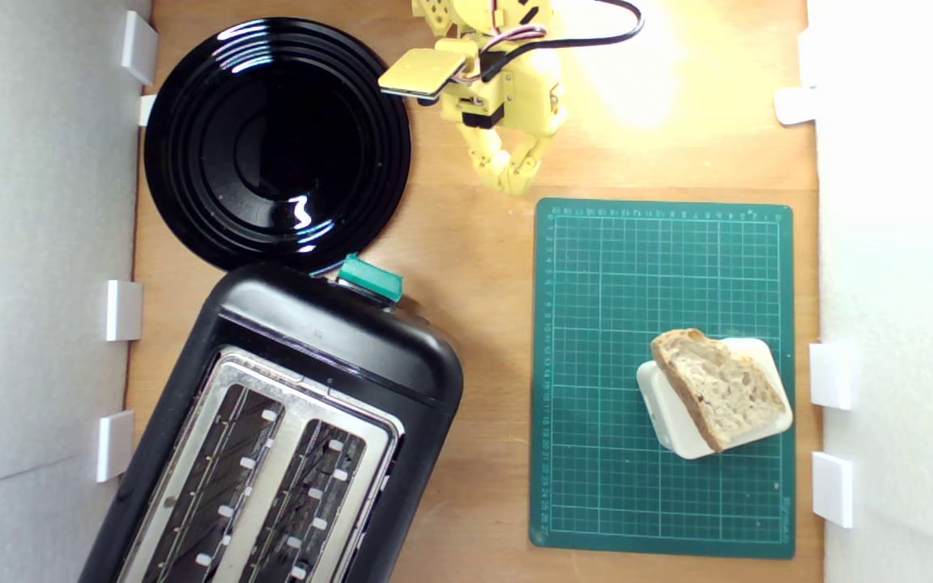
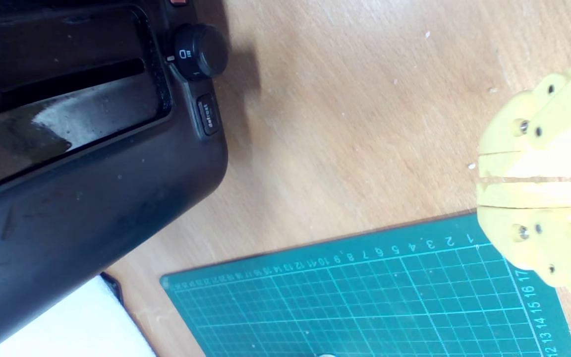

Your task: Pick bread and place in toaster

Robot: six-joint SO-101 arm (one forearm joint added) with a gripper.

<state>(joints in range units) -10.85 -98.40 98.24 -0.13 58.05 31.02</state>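
Nearest, along the exterior view's lower edge: large black toaster (image 1: 337, 356) lying askew, two slots set in a silver metal top plate (image 1: 304, 405), teal-green lever knob (image 1: 370, 277) at its end. Beside it toward the exterior view's right, green cutting mat (image 1: 596, 364) with a pale printed grid, flat on the wooden tabletop (image 1: 475, 243). On the mat, white rounded plastic block (image 1: 665, 413) carrying the bread (image 1: 717, 385): one thick slice, pale holey crumb, brown crust, rounded wedge shape, propped at a tilt across the block (well apart from the toaster). Farther back, round glossy black plate (image 1: 276, 138) with concentric ridges, catching highlights. Farthest, yellow plastic gripper (image 1: 513, 174), fingers pressed together on nothing, hovering over bare wood just beyond the mat's far edge. Only from the wrist view: toaster's black dial (image 2: 201, 51) and a small side button (image 2: 206, 116), plus the mat's printed numerals; closed gripper (image 2: 479, 178) tips meeting at a thin seam. Bread outside that view.
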